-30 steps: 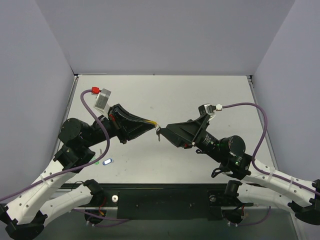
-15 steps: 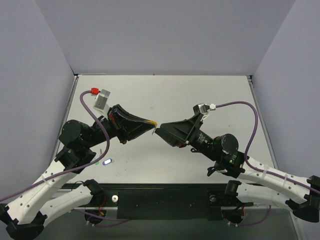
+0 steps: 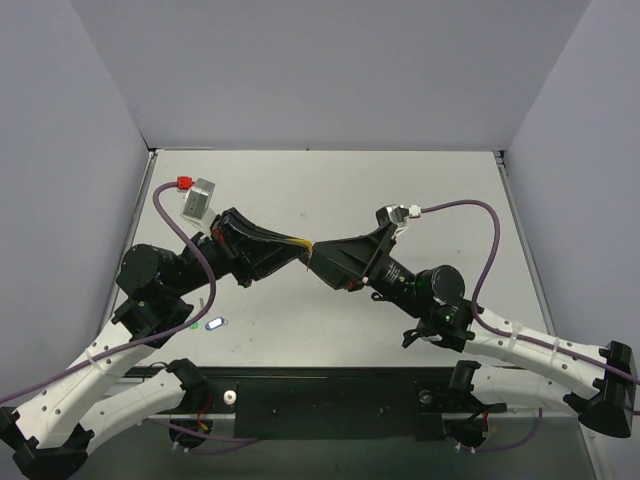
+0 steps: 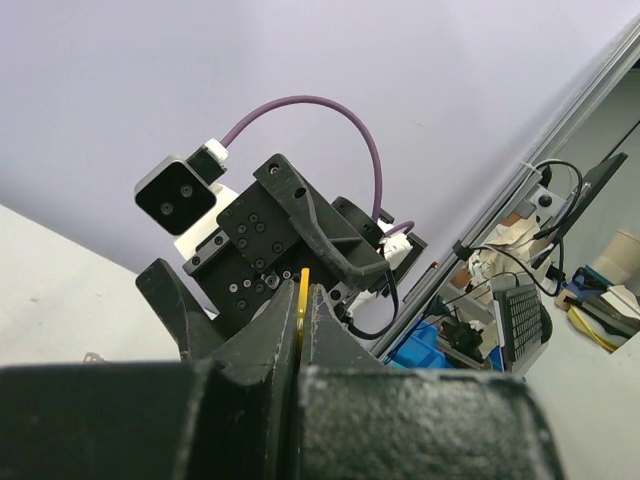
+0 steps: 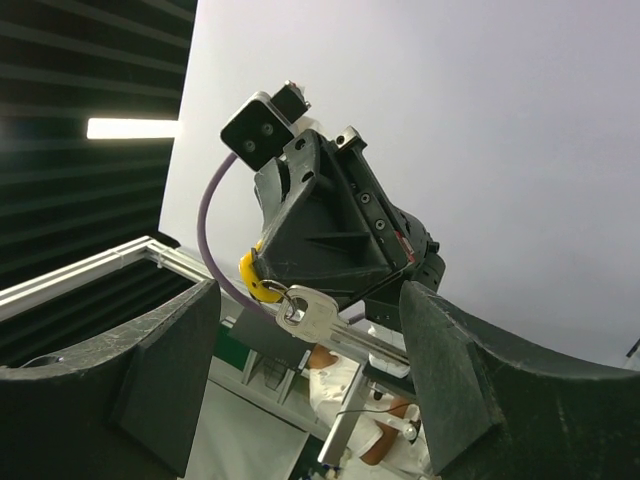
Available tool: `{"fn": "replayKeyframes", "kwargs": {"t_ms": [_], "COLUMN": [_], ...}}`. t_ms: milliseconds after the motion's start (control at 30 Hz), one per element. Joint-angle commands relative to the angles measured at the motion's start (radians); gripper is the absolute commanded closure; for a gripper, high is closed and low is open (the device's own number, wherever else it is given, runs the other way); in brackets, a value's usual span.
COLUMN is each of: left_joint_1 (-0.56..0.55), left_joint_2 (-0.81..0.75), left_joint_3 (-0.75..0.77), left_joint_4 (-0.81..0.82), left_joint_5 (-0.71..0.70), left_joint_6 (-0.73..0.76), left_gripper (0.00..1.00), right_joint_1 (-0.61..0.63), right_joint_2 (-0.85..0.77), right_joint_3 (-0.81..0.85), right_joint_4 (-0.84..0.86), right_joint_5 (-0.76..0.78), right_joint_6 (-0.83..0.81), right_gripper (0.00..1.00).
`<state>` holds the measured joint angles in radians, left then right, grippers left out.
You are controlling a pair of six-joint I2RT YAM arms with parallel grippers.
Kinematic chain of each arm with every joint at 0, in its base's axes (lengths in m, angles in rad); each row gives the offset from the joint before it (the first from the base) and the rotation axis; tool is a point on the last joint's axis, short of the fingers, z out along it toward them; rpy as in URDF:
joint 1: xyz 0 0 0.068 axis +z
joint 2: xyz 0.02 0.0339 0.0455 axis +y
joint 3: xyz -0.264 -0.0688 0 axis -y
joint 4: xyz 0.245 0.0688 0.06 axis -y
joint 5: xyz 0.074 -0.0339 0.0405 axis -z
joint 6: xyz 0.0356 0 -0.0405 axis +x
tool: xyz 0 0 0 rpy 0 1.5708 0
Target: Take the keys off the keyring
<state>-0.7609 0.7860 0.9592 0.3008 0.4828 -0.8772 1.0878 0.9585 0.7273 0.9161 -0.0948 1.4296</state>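
Mid-frame above the counter (image 3: 420,190), my left jaws clamp the yellow tag (image 5: 257,279) of the keyring (image 5: 288,295), while the key (image 5: 315,315) dangles toward lower right, straight ahead of my right jaws, which are spread apart.

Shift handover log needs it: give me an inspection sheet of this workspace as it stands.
Surface: pale table; damage, nothing seen.
Job's things: keyring, its yellow tag pinched in the left pincer; key hangs on it, not yet off.
Clutter: blue-tagged key and green tag beside the left arm.
Grippers: left pincer shut; right pincer open, key between its fingers, ungripped.
Cables: purple cables loop off both wrists.
Surroundings: plain walls; beyond them a monitor, keyboard, blue bins and clutter, and a person.
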Motion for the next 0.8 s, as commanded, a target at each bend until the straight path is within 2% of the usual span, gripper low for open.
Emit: {"fn": "replayKeyframes", "kwargs": {"t_ms": [0,400,767], "left_joint_1": [-0.005,-0.006,-0.005], "left_joint_2": [-0.004,0.001,0.001], "left_joint_3": [0.009,-0.002,0.009], "left_joint_4": [0.084,0.129,0.097], "left_joint_5": [-0.007,-0.009,-0.013], "left_joint_6": [-0.02,-0.046,-0.028], "left_gripper": [1.0,1.0,1.0], "right_joint_1": [0.001,0.001,0.001], "right_joint_2": [0.002,0.054,0.037], "right_joint_3": [0.004,0.027,0.018], "right_joint_4": [0.164,0.251,0.294], "right_joint_5": [-0.014,-0.032,-0.039], "right_joint_6": [0.017,0.046,0.054], "right_gripper": [0.33,0.35,0.6]}}
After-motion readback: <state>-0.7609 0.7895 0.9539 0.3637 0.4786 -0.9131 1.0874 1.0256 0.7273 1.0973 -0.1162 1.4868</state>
